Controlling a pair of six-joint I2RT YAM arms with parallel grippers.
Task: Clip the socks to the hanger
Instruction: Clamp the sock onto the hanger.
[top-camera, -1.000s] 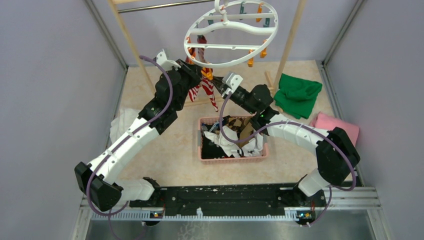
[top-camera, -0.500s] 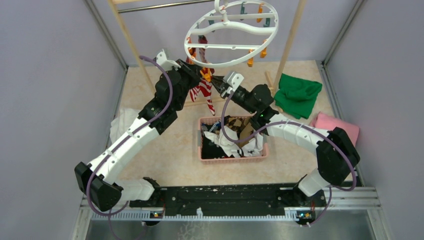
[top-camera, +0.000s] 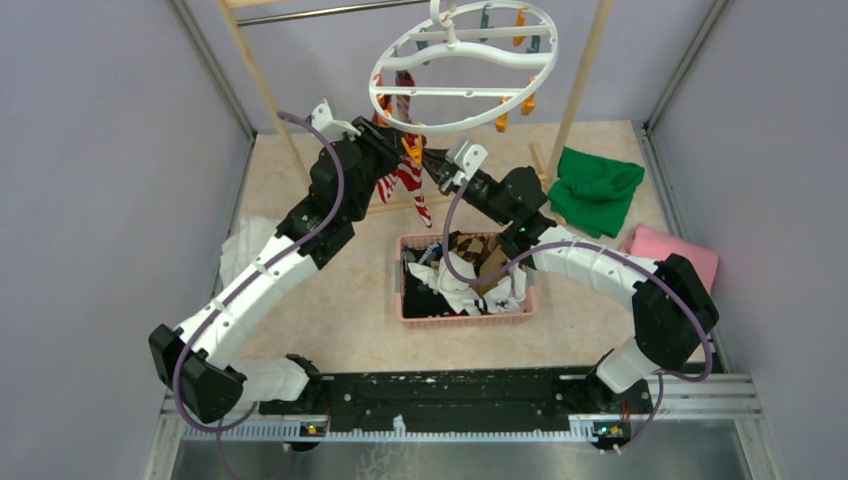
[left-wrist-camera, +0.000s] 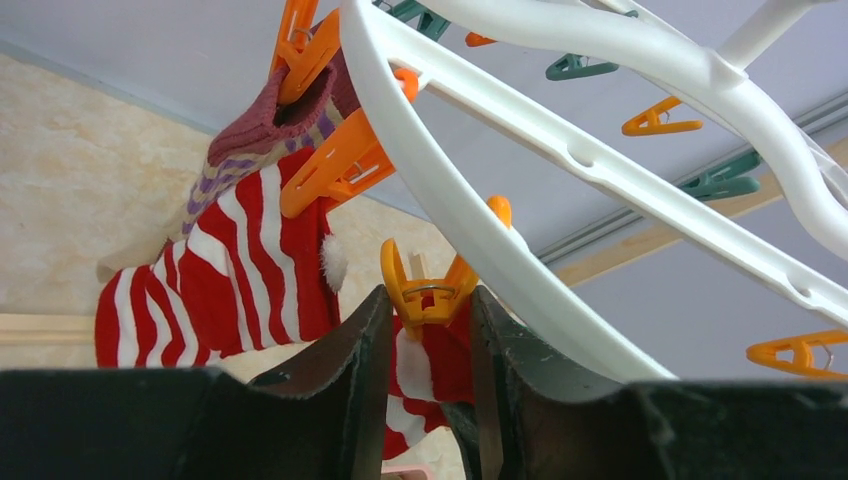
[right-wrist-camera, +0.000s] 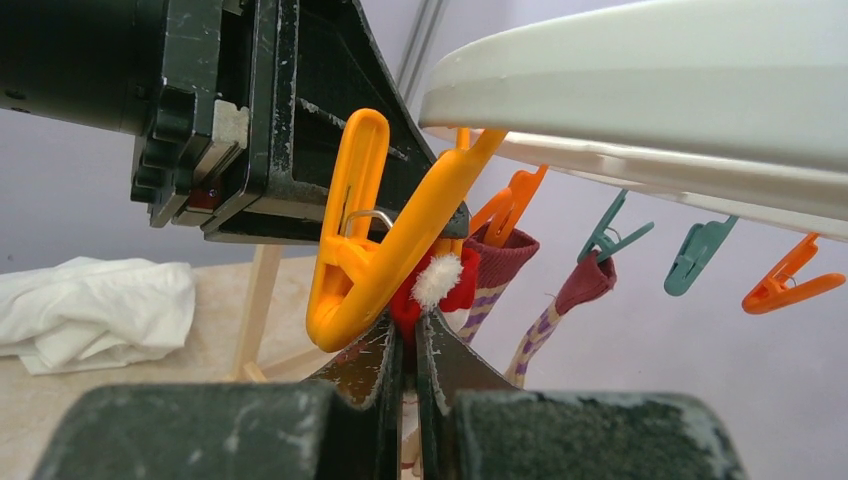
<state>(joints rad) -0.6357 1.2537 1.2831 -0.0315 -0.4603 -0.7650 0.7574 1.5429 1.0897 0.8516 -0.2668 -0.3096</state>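
Your pink basket (top-camera: 410, 312) holds jumbled socks (top-camera: 462, 282). Left gripper (left-wrist-camera: 428, 330) straddles an orange peg (left-wrist-camera: 428, 290), part-open; right gripper (right-wrist-camera: 408, 345) pinches a red sock (right-wrist-camera: 432, 290).

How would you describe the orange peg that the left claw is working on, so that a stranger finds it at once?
Start at the round white hanger and follow its near rim down. There the orange peg sits between the fingers of the left claw. The neighbouring orange peg has a red sock with a white pompom at its mouth.

Lilac walls (top-camera: 100, 150), beige marbled tabletop (top-camera: 330, 300)
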